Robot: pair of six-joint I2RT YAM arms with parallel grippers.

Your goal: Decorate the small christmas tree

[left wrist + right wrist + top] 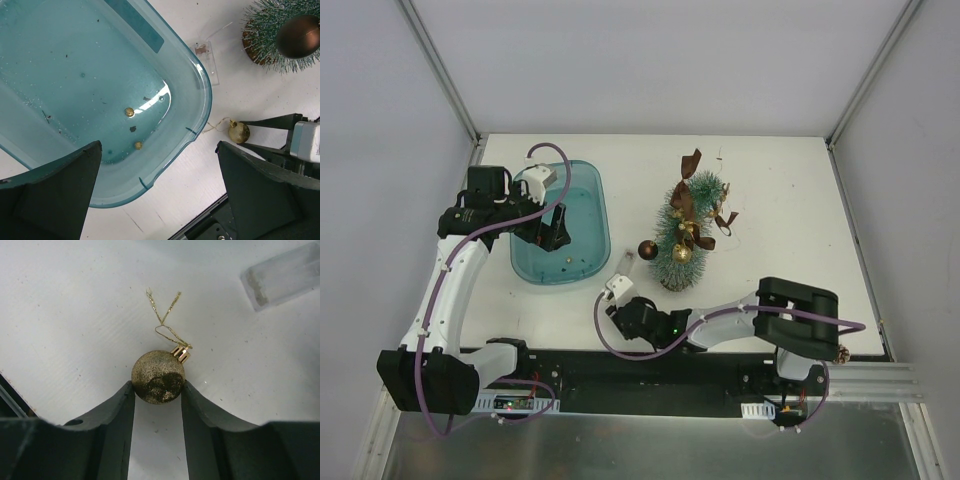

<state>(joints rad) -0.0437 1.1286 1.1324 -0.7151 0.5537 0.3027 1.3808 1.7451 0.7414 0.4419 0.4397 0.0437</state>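
Small christmas tree (672, 256) near right hand (158, 390) with gold bauble (156, 374)

White table (790, 190). Teal translucent tray (65, 55) on its left half; inside it are two small gold beads (129, 112), apart from each other, plus dark specks and scattered glitter. Clear plastic box (206, 59) lies flat just beside the tray's rounded corner. Glittered gold ball (158, 376) with gold cap and thread loop sits near that corner, clear of the tray.
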